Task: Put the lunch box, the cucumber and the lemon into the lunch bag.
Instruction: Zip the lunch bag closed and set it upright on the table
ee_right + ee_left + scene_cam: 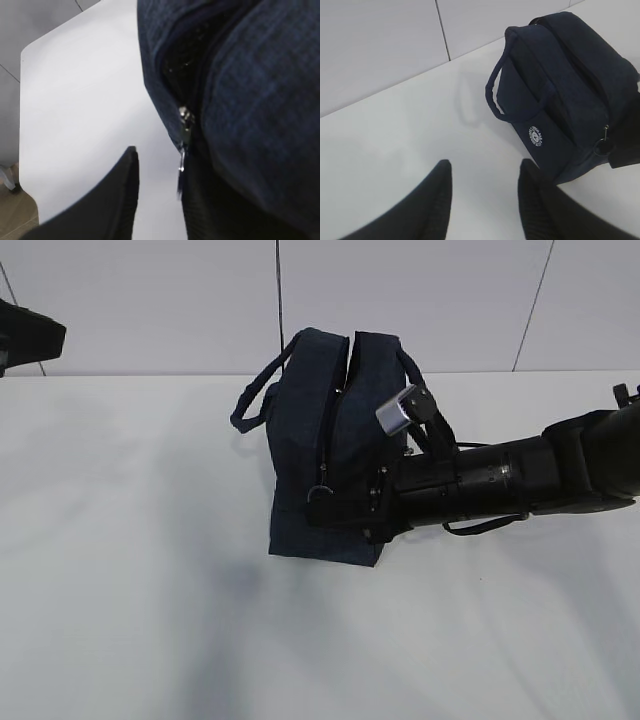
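now right gripper (pixel 322 508) at lunch bag (pixel 300 440) zipper

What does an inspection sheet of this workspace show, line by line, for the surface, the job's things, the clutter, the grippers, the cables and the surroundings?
Surface: white table, bare where visible.
Job's things: lunch bag stands upright, its zipper opened along the top; the ring pull hangs at the near end. Lunch box, cucumber and lemon: nothing seen.
Clutter: nothing seen.
Grippers: left gripper open, empty, above the table beside the bag. Right gripper sits at the ring pull; one of its fingers is clear of the bag, and whether it grips the pull cannot be told.
Cables: a black cable loops along the right arm.
Surroundings: pale panelled wall behind the table.
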You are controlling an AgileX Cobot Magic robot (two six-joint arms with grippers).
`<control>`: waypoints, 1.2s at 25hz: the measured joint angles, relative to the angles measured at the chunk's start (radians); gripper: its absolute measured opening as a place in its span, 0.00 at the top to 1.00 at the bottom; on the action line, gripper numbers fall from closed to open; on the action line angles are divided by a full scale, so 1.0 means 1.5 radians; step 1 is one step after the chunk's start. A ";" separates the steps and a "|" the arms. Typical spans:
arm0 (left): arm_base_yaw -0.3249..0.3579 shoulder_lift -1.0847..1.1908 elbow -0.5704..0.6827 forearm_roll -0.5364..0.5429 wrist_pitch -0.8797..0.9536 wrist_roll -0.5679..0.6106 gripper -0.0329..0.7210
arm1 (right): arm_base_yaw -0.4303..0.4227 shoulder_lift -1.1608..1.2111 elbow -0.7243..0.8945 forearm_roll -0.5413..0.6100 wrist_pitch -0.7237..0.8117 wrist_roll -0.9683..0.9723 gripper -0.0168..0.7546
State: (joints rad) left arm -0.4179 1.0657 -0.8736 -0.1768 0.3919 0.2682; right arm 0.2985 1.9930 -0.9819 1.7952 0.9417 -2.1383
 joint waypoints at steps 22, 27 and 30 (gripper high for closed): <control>0.000 0.000 0.000 0.000 0.000 0.000 0.53 | 0.000 -0.008 0.000 -0.014 0.017 0.057 0.97; 0.000 0.000 0.000 0.000 0.000 0.000 0.53 | 0.000 -0.049 0.000 -0.054 0.029 0.110 0.97; 0.000 0.000 0.000 0.000 0.000 0.000 0.53 | 0.000 -0.073 0.000 -0.066 0.032 0.130 0.97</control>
State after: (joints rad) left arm -0.4179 1.0657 -0.8736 -0.1768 0.3919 0.2682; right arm 0.2985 1.8839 -0.9819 1.6969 0.9899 -1.9435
